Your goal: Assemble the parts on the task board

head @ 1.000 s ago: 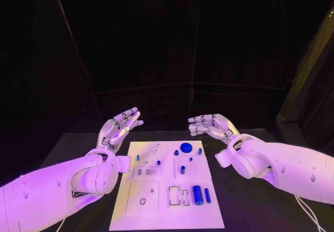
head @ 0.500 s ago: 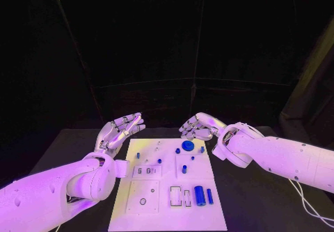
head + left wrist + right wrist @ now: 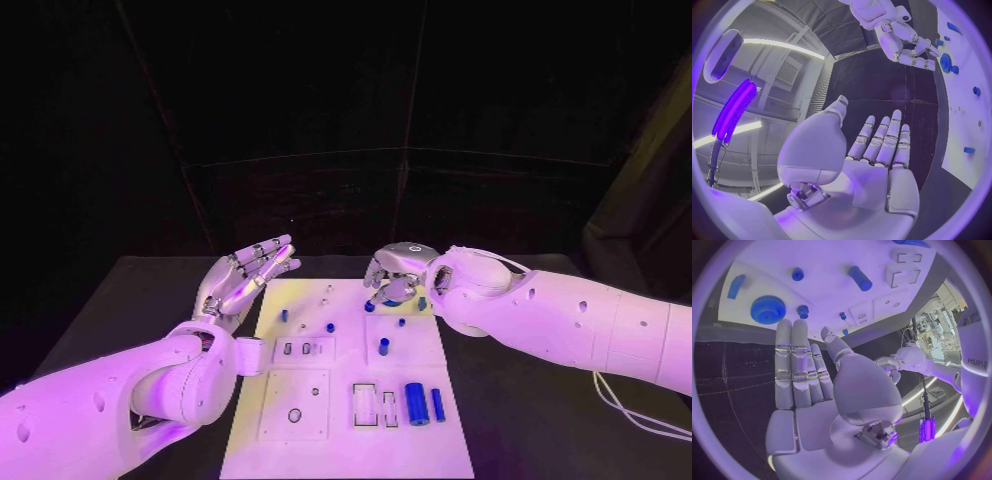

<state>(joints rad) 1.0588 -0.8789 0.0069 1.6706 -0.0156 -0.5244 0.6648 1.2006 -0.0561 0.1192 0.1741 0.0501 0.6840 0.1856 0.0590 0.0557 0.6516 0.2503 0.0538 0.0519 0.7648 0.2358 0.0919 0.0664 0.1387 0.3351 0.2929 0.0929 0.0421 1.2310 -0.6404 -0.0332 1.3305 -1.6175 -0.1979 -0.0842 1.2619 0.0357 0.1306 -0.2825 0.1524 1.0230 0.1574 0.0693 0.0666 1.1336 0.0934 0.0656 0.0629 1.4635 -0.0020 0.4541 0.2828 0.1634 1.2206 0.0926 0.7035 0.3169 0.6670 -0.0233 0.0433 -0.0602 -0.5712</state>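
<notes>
The right hand [image 3: 395,276] hovers fingers-down over the blue gear [image 3: 767,309] at the task board's [image 3: 346,445] far end, grasping nothing. The left hand [image 3: 245,275] is raised beside the board, released, fingers straight.

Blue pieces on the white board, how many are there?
9: a thick rod and thin rod at the near edge, a peg and a small bit mid-board, two pegs on the left, a gear with two small bits at the far end below the right hand, which may hide others.
</notes>
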